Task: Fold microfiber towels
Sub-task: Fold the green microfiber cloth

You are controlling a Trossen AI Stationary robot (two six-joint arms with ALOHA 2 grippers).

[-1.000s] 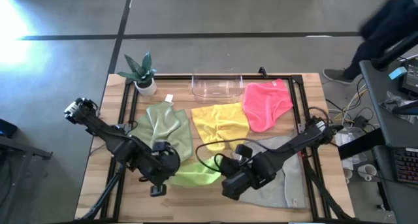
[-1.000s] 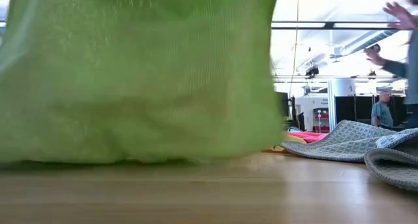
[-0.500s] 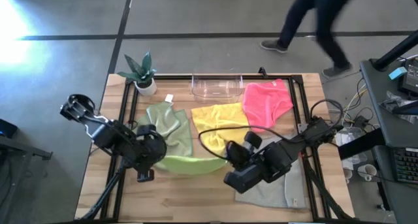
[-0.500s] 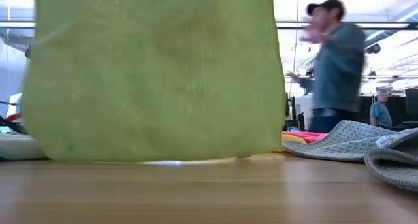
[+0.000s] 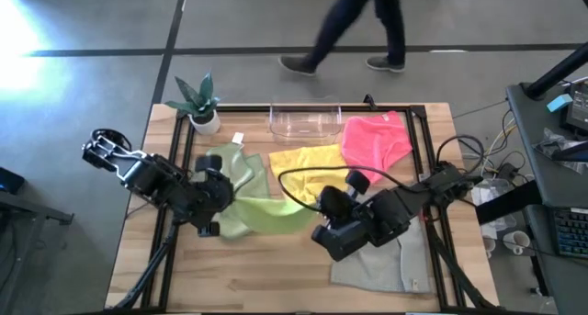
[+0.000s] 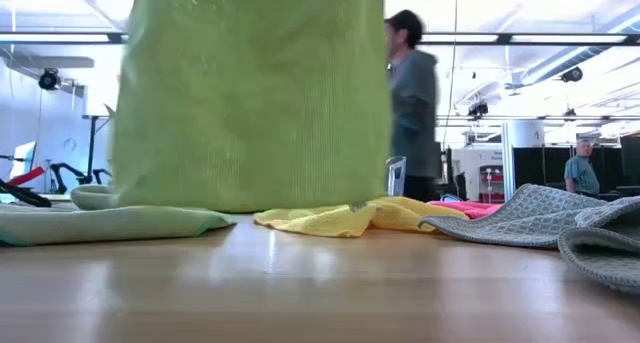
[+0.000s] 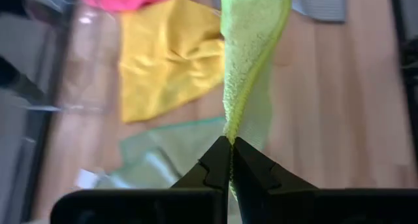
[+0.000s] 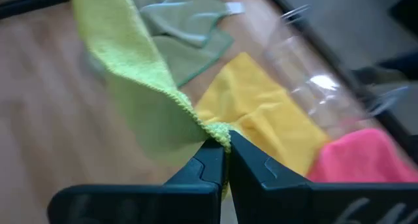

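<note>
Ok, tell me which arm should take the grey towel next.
Right, probably. The right gripper sits nearest the grey towel; the left gripper is across the table. Both are shut on the lime towel now.

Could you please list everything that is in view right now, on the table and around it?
Lime green towel: one, held up between both arms, hanging above the table's middle.
Sage green towel: one, left of centre.
Yellow towel: one, centre, far half.
Hot pink towel: one, far right.
Light grey towel: one, near right.
Clear plastic bin: one, far edge.
Potted plant: one, green in a white pot, far left corner.
People: two, one walking beyond the table, one farther back at the right.
Left end effector: shut on the lime green towel.
Right end effector: shut on its other corner.
</note>
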